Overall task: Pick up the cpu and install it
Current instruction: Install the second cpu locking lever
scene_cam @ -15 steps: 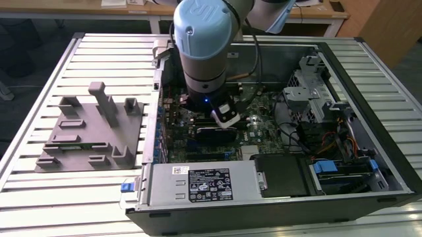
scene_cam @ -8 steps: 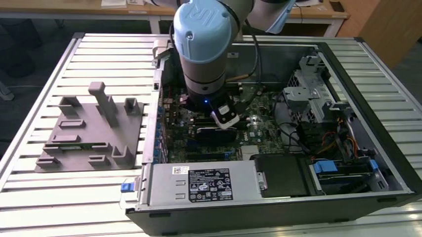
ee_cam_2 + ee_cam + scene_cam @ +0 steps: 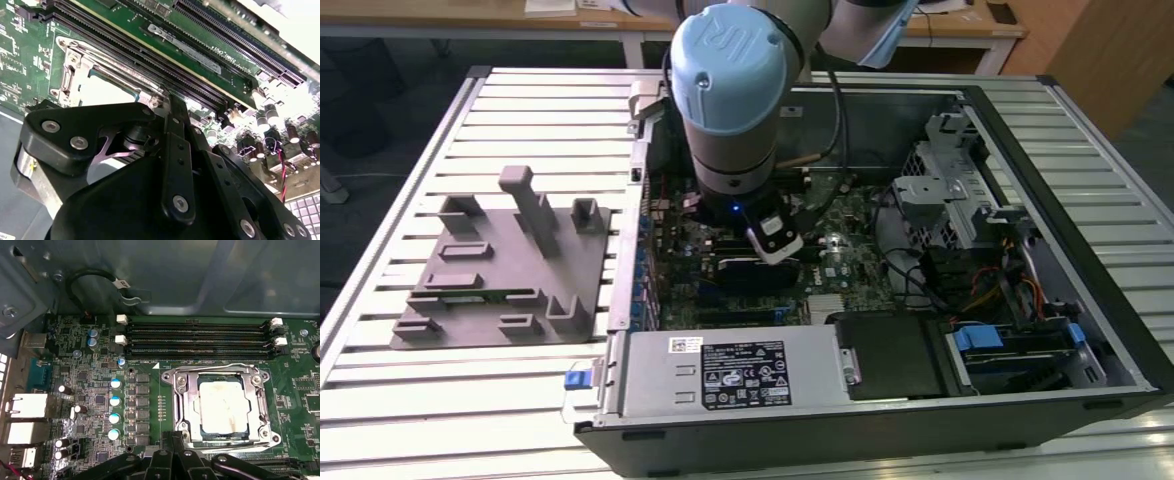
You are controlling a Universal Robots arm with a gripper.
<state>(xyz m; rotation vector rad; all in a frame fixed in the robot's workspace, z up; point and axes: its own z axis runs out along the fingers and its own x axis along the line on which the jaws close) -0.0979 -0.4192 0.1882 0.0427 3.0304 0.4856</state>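
Black linkage gripper (image 3: 175,462) low over green motherboard (image 3: 100,385), just beside square metal socket frame (image 3: 182,410); closed. Flat square silver-topped cpu (image 3: 222,407) seated inside that frame, just beyond fingertips, not gripped. Past socket, 4 long black memory slots (image 3: 197,340) with white clips. Farther out, grey steel computer case (image 3: 720,375), grey plastic fixture (image 3: 500,265) at exterior view's left.

A robotics lab or test workshop: slatted metal counter (image 3: 400,395) carrying an opened computer case (image 3: 1107,330), motherboard (image 3: 150,390) bared, beside a grey moulded parts fixture (image 3: 494,270). Industrial robot arm (image 3: 734,90) mounted over the bench; wooden desks (image 3: 587,20) strewn with papers along the back, grey carpeted floor (image 3: 387,110) around.
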